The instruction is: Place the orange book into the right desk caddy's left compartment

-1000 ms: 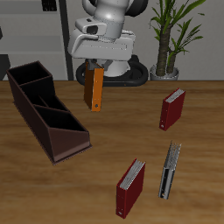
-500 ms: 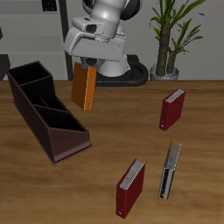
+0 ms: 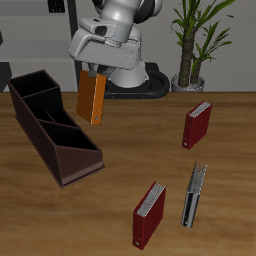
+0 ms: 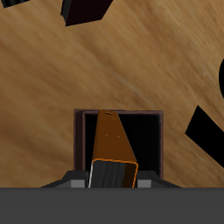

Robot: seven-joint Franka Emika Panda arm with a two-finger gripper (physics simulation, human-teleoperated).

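Note:
My gripper [image 3: 93, 72] is shut on the top of the orange book [image 3: 91, 98], which hangs upright in the air above the table, over the right desk caddy [image 3: 50, 123] and a little higher than its rim. The caddy is a long dark maroon tray with four open sections. In the wrist view the orange book [image 4: 114, 144] points straight down from my gripper [image 4: 114, 171] over an open section of the caddy [image 4: 86, 10], a dark square framed by its maroon rim.
A dark red book [image 3: 196, 124] stands farther along the table. Another dark red book [image 3: 149, 213] and a grey-black book [image 3: 193, 194] stand near the front edge. A potted plant [image 3: 195, 45] and the robot's base sit at the back.
The gripper has carried the orange book sideways toward the caddy and slightly higher, and the book has turned so its broad orange cover shows.

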